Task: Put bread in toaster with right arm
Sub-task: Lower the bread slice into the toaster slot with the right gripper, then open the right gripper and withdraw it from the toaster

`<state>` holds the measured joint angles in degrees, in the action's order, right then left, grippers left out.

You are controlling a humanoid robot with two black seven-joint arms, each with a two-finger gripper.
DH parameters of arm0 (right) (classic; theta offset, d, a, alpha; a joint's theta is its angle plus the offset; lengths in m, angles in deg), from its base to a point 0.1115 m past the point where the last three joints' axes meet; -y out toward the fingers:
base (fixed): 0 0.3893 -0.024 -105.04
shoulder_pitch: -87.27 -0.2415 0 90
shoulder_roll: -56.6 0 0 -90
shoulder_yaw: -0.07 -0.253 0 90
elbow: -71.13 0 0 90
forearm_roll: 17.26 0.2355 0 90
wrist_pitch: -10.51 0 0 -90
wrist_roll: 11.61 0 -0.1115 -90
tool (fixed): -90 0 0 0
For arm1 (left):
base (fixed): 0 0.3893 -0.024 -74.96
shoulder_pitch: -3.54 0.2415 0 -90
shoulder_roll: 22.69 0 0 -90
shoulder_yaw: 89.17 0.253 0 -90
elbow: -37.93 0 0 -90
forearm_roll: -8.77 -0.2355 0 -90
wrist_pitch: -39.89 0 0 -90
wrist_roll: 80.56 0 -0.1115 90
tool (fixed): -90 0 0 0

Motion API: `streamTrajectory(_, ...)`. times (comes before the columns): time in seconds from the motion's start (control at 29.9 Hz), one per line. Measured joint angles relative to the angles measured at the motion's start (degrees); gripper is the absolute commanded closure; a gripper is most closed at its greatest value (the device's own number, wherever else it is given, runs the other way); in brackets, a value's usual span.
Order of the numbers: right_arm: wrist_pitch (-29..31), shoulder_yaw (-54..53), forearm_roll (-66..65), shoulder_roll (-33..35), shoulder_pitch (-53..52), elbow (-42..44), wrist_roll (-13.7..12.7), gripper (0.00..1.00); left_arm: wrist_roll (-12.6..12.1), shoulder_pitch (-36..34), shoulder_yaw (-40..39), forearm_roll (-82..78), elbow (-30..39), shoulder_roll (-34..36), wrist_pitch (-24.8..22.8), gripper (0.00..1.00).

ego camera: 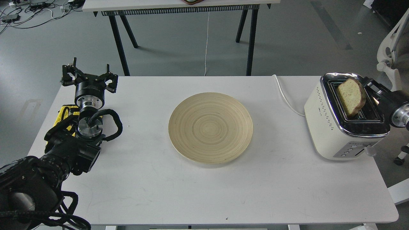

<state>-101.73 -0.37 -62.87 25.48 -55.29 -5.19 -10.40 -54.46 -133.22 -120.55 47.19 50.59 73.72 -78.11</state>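
The bread (351,95), a tan slice with a brown crust, stands tilted with its lower edge in the left slot of the cream-white toaster (338,127) at the table's right end. My right gripper (367,85) comes in from the right edge and is opening at the slice's upper right edge, above the toaster's chrome top. My left gripper (89,75) is at the table's far left, fingers spread open and empty, far from the toaster.
A round wooden plate (210,127) lies empty mid-table. The toaster's white cord (286,97) runs off the back edge. A yellow part (65,115) sits by my left arm. A white chair (391,54) stands right of the table.
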Motion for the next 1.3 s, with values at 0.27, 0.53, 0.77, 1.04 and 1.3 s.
streamTrajectory(0.27,0.6,-1.0,0.4,0.0,0.0,-1.1,0.0,0.02,0.0,0.0,0.0,0.0,0.0,0.0,0.0,0.0)
streamTrajectory(0.53,7.1,-9.2,6.4,4.7,-0.5,-8.3,-2.3,0.02,0.0,0.0,0.0,0.0,0.0,0.0,0.0,0.0)
streamTrajectory(0.77,19.5,-22.3,11.7,8.7,-0.8,-10.6,-4.8,0.02,0.0,0.0,0.0,0.0,0.0,0.0,0.0,0.0)
streamTrajectory(1.04,15.4,-24.2,15.5,-1.1,-2.5,-10.3,-4.6,0.02,0.0,0.0,0.0,0.0,0.0,0.1,0.0,0.0)
streamTrajectory(1.3,3.9,-24.9,19.0,-19.1,2.2,-8.4,3.0,0.01,0.0,0.0,0.0,0.0,0.0,0.0,0.0,0.0)
